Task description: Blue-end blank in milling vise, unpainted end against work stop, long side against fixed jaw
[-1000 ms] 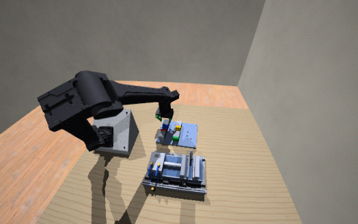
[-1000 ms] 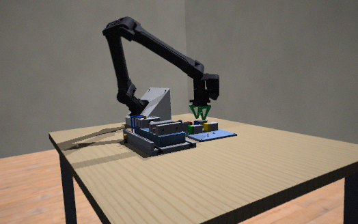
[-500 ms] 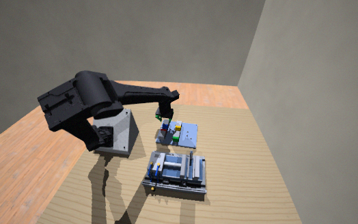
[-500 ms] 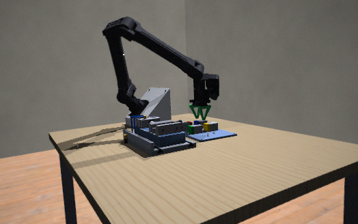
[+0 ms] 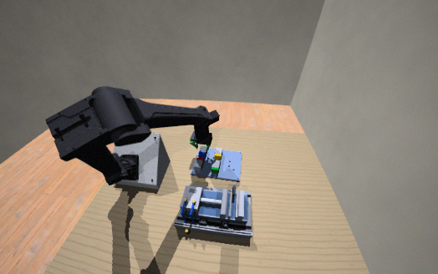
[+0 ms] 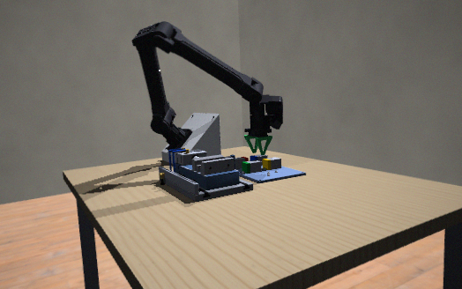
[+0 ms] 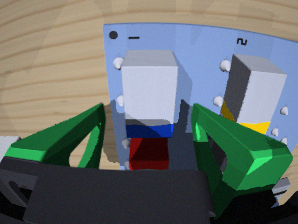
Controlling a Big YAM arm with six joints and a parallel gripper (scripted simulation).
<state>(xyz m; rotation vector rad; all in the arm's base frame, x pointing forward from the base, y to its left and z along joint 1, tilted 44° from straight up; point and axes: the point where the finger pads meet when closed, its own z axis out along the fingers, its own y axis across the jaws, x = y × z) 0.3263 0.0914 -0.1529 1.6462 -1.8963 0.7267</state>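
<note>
Where the blue-ended blank lies: the pale grey rectangular block with one blue end (image 5: 202, 153) (image 6: 259, 158) (image 7: 149, 95) rests on the flat light-blue plate (image 5: 236, 167) (image 6: 291, 174) (image 7: 200, 45), beside the mark "1", out of the milling vise.
Blue end: turned toward the red-ended blank (image 5: 200, 163) (image 6: 244, 159) (image 7: 149, 154), which sits next in line.
Pincer: the green-fingered pincer (image 5: 201, 145) (image 6: 259, 153) (image 7: 148, 111) has its fingers apart, with nothing clamped; it points down just above the blue-ended blank, and in the wrist view one finger shows on either side of that blank.
Yellow-ended blank: the pale block with a yellow end (image 5: 218, 154) (image 6: 271, 163) (image 7: 257, 95) stands on the plate beside the mark "2", apart from the blue-ended one.
Green-ended blank: the grey block with a green end (image 5: 216, 167) (image 6: 252, 166) is also on the plate, on the side nearer the vise.
Pegs: small white rounded pegs (image 7: 118, 63) line the blanks' sides.
Milling vise: the grey and blue metal vise (image 5: 215, 227) (image 6: 220, 180) stands near the plate, with blue hoses (image 5: 192, 209) (image 6: 171, 160) at one end.
Arm: the black jointed arm (image 5: 113, 109) (image 6: 212, 62) reaches over from a grey wedge-shaped mount (image 5: 150, 167) (image 6: 207, 132).
Counter: pale wood-grained counter (image 5: 292, 209) (image 6: 309, 211) (image 7: 40, 75), carrying plate, vise and mount.
</note>
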